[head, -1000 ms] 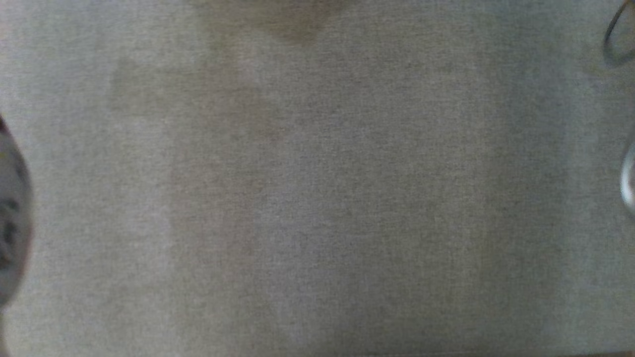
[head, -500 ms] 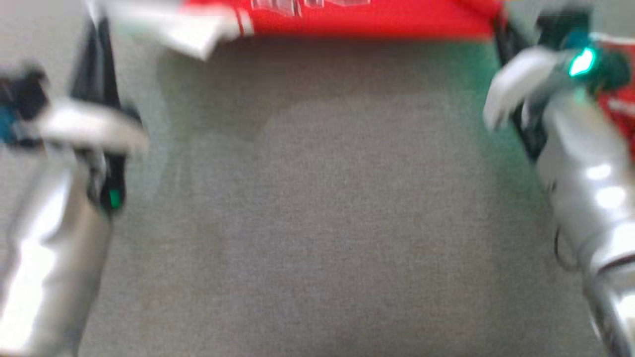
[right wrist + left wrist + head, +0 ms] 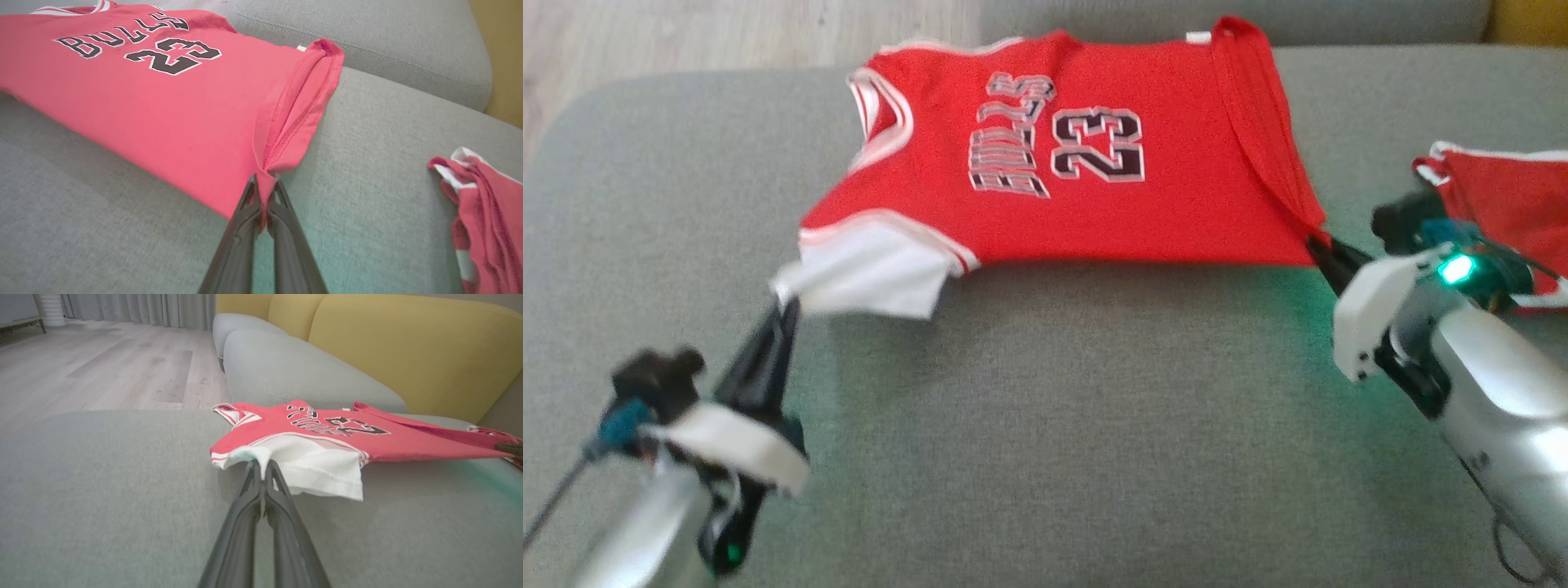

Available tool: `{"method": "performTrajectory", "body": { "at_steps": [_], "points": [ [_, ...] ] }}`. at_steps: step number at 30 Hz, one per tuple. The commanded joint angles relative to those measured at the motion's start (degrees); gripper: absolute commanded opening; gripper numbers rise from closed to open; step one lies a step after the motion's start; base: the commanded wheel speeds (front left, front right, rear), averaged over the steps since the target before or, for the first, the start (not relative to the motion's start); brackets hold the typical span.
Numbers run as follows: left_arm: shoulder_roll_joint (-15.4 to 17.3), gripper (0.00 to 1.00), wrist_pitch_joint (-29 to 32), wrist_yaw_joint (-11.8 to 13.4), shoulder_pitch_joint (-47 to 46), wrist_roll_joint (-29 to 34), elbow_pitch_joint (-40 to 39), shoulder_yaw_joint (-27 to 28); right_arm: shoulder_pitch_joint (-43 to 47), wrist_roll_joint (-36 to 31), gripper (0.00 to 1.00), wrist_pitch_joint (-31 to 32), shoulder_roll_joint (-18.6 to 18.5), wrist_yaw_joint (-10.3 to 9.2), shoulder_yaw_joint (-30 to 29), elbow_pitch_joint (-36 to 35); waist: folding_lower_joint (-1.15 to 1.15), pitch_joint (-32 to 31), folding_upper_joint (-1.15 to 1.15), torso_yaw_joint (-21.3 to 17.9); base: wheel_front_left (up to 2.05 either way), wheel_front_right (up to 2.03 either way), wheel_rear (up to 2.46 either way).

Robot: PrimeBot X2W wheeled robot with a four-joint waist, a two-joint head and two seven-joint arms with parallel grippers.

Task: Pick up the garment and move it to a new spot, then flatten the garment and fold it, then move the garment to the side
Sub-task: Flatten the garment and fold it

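Observation:
The garment (image 3: 1094, 204) is a red basketball jersey with white trim and the number 23, held stretched out a little above the grey cushion (image 3: 1045, 425). My left gripper (image 3: 786, 306) is shut on its white sleeve corner (image 3: 310, 465) at the near left. My right gripper (image 3: 1319, 242) is shut on the red hem corner (image 3: 265, 179) at the near right. In the left wrist view the left gripper (image 3: 261, 467) pinches the white edge; in the right wrist view the right gripper (image 3: 264, 183) pinches the red fabric.
A second red and white garment (image 3: 1503, 204) lies bunched on the cushion at the right, also in the right wrist view (image 3: 482, 216). Yellow backrest cushions (image 3: 408, 347) stand behind. The wooden floor (image 3: 94, 371) lies beyond the cushion's left edge.
The head camera has tilted up from bare cushion, bringing the jersey and both arms into view. The garment itself has moved with the grippers.

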Motion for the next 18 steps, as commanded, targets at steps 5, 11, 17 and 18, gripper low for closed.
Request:
{"method": "performTrajectory", "body": {
  "at_steps": [5,11,17,18],
  "points": [
    [4.98,0.0,1.38,2.76,6.85,0.64,-7.16,0.32,5.93,7.82,0.0,3.73,-7.94,-0.05,2.57,-10.88,0.01,-4.55,0.0,-0.49,0.0,0.0,0.0],
    [8.24,0.0,2.5,6.79,16.49,-0.09,-15.08,0.25,13.44,11.9,0.0,5.8,-11.8,-0.05,-1.04,-17.59,0.01,-8.91,0.0,-1.41,0.0,0.0,0.0],
    [11.69,0.0,3.98,10.95,25.11,-0.54,-24.03,0.28,22.61,13.76,0.0,9.88,-13.35,-0.05,-6.99,-24.2,0.01,-11.03,0.0,-1.99,0.0,0.0,0.0],
    [12.25,0.0,4.24,11.77,26.41,-0.7,-25.83,0.45,24.65,13.84,0.0,10.93,-13.58,-0.05,-8.39,-25.95,0.01,-11.07,0.0,-2.03,0.0,0.0,0.0]
  ]
}}
